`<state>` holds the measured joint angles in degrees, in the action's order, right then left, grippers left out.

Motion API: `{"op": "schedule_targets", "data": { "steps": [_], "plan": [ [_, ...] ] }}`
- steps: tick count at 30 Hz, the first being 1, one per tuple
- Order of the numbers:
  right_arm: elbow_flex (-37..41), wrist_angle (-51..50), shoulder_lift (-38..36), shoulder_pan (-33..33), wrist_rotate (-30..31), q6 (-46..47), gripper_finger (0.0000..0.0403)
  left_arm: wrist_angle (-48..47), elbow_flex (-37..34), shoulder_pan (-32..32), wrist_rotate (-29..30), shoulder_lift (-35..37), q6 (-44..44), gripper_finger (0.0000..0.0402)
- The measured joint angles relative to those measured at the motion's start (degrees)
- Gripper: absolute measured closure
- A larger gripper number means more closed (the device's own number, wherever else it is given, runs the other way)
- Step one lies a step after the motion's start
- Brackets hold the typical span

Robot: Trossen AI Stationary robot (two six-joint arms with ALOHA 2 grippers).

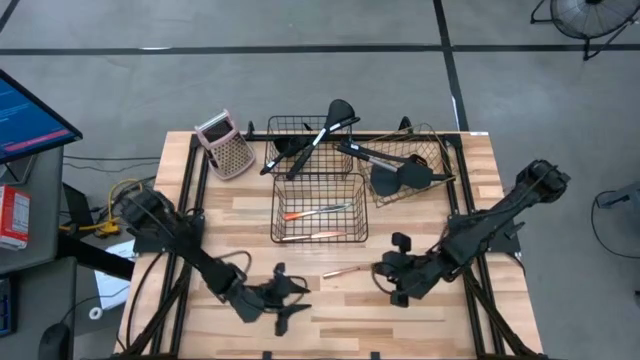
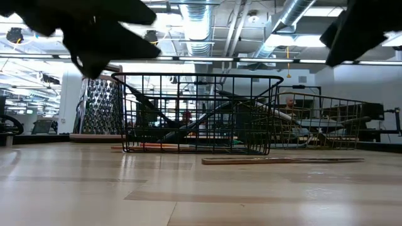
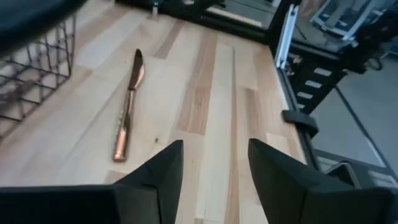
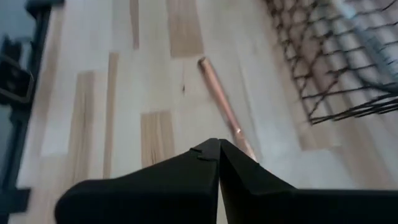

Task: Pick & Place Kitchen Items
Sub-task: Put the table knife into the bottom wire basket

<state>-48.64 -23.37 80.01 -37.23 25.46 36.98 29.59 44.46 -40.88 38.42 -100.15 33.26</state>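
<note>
High view: a copper knife [image 1: 343, 270] is seen lying flat on the bare wooden table [image 1: 480, 200], just in front of the near wire basket [image 1: 318, 207] and between the two grippers, touched by neither. The left gripper [image 1: 292, 297] is held to its left and nearer the table's front edge, fingers spread and empty; the right gripper [image 1: 383, 275] is placed just right of the knife, fingers pressed together on nothing. Low view: the knife [image 2: 282, 161] is shown flat on the boards to the right of the basket [image 2: 198, 113]. Left wrist view: the knife [image 3: 127, 107] is seen well ahead of the parted fingers [image 3: 163, 163], off to one side. Right wrist view: the knife [image 4: 224, 107] is shown just beyond the clenched fingertips [image 4: 205, 152], its nearer part hidden behind them.
</note>
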Motion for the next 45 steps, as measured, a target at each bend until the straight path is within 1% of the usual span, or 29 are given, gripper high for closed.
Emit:
{"op": "schedule_targets", "data": {
  "steps": [5,8,11,15,18,21,25,30,36,38,41,45],
  "plan": [
    [0.0,-2.4,-5.6,-1.0,4.2,1.9,0.0403,1.2,4.8,1.2,1.1,-8.8,-0.3,0.0237],
    [0.0,-3.7,-8.5,-0.7,4.7,2.0,0.0403,1.4,6.4,1.8,4.2,-12.1,-0.3,0.0239],
    [0.0,-5.2,-10.9,-0.2,4.8,2.0,0.0403,2.3,6.7,2.9,6.9,-13.9,-0.4,0.0234],
    [0.0,-6.7,-12.5,-0.1,5.0,2.0,0.0403,4.2,6.7,5.1,5.9,-15.2,-0.5,0.021],
    [0.0,-7.2,-12.8,-0.1,4.9,2.1,0.0403,5.2,6.7,6.8,4.7,-16.3,-0.5,0.0185],
    [0.0,-7.1,-12.9,-0.3,4.9,2.1,0.0403,5.6,6.7,8.3,4.6,-16.7,-0.5,0.0161],
    [0.0,-7.2,-12.9,-0.3,4.7,2.1,0.0403,5.8,6.7,10.5,2.2,-16.7,-1.2,0.0143],
    [0.0,-7.2,-12.9,-0.3,4.7,2.1,0.0403,6.0,7.3,11.9,2.1,-16.7,-1.5,0.0141],
    [0.0,-7.6,-12.9,-0.3,4.6,2.1,0.0403,6.3,7.3,11.7,1.7,-17.1,-1.3,0.0155],
    [0.0,-7.5,-12.9,-0.3,4.6,2.1,0.0403,6.2,8.0,11.0,1.4,-18.4,-1.3,0.0159],
    [0.0,-7.5,-12.9,-0.3,4.6,2.1,0.0403,6.3,10.4,10.6,-1.0,-21.7,-1.7,0.0164],
    [0.0,-7.5,-12.9,-0.3,4.5,2.7,0.0403,6.4,13.8,10.6,-1.4,-24.6,-2.6,0.0164]
  ]
}}
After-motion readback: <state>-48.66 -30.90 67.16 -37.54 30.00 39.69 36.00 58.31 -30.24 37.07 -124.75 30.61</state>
